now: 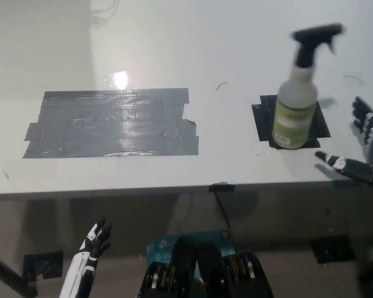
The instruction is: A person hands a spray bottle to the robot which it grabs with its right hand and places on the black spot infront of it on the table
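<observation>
We see the spray bottle [296, 102] upright on the black spot [264, 121] at 2 o'clock on the desk [174, 56], our right hand [360, 149] beside it, fingers spread, holding nothing, since placement looks complete.

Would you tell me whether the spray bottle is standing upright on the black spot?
Upright: the spray bottle stands base-down on the black spot, nozzle on top, with the right hand open beside it.
</observation>
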